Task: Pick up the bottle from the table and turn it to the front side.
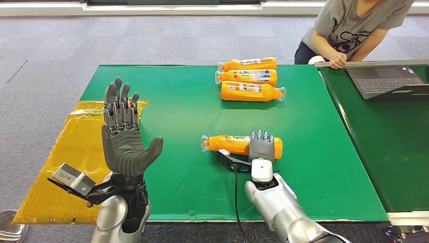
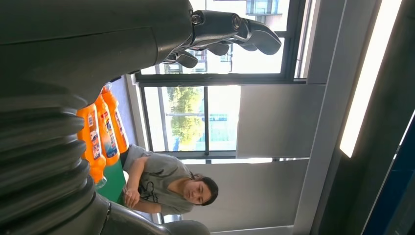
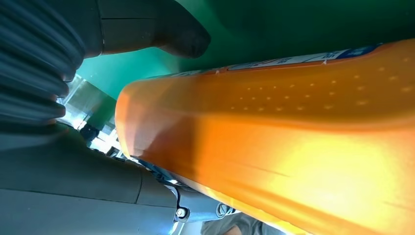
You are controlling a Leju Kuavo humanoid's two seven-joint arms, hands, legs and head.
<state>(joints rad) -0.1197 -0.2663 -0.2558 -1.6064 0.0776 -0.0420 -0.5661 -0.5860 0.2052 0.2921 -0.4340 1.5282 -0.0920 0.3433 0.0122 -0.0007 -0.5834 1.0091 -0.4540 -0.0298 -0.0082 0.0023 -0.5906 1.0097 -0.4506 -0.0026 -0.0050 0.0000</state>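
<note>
Green bench [image 1: 177, 101]: bottle [image 1: 230, 143] lies mid-bench, long axis crosswise to you, cap leftward. Your right robot hand [image 1: 262, 147] is open over its base end. Left robot hand [image 1: 123, 132] raised, fingers spread, holding nothing, well apart.

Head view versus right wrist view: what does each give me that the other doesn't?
Head view alone: the raised, spread left hand, three more bottles at the table's far side, a laptop, yellow sheet and seated person. Right wrist view alone: the near bottle's dimpled side close up and the thumb beside it. Both: the right hand over that near bottle.
</note>
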